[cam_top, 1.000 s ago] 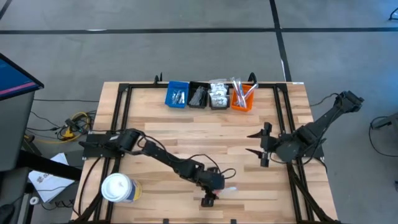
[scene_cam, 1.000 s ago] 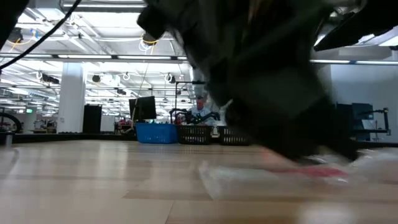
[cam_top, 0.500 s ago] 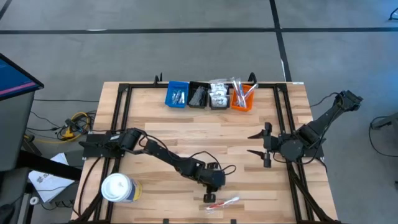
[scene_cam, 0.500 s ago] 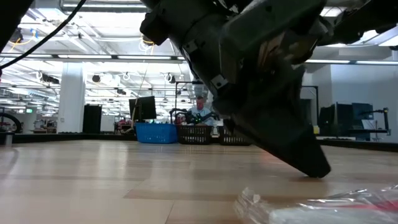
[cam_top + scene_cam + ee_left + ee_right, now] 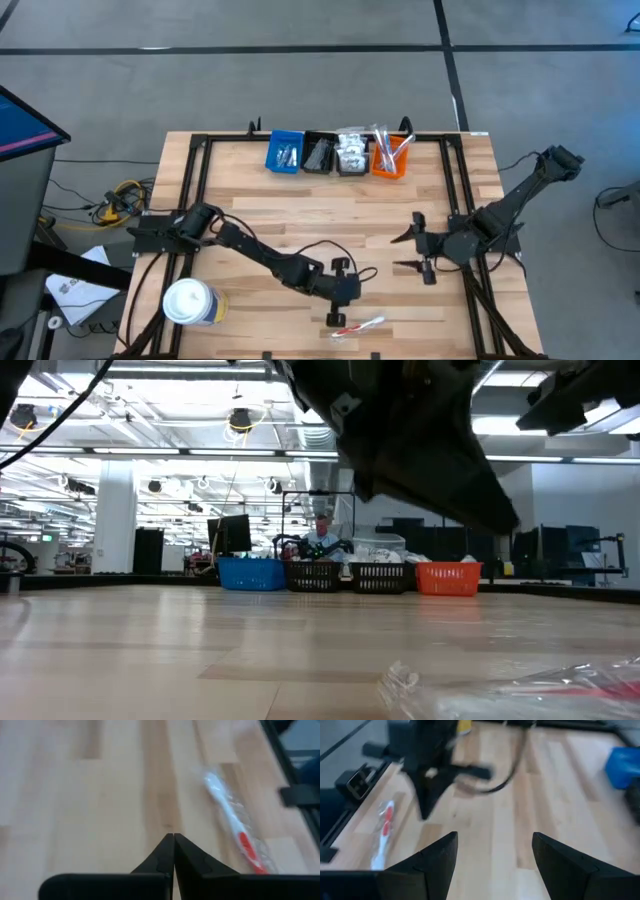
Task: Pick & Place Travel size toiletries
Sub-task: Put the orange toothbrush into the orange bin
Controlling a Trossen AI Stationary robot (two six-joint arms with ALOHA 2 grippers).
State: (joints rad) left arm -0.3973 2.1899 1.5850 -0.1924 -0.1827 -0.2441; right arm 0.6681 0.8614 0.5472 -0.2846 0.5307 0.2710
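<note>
The left gripper (image 5: pixel 173 851) is hovering over the near middle of the surface (image 5: pixel 250 215), fingers pressed together on nothing. The wrapped toothbrush (image 5: pixel 358 325) is lying loose just beside it, toward the near edge. The right gripper (image 5: pixel 408 251) is swinging toward the near edge, fingers wide apart. To do this well, the left fingers should open, line up across the thin handle, and drop low before closing.

We see a light wooden table (image 5: pixel 260 215) with a black frame. Along its far edge stand four small bins in a row: blue (image 5: pixel 285 152), black (image 5: pixel 319 154), another black (image 5: pixel 352 153) and orange (image 5: pixel 390 156). A wrapped toothbrush (image 5: pixel 361 325) lies near the front edge, and a white tub (image 5: pixel 189 302) stands at the front left corner.
</note>
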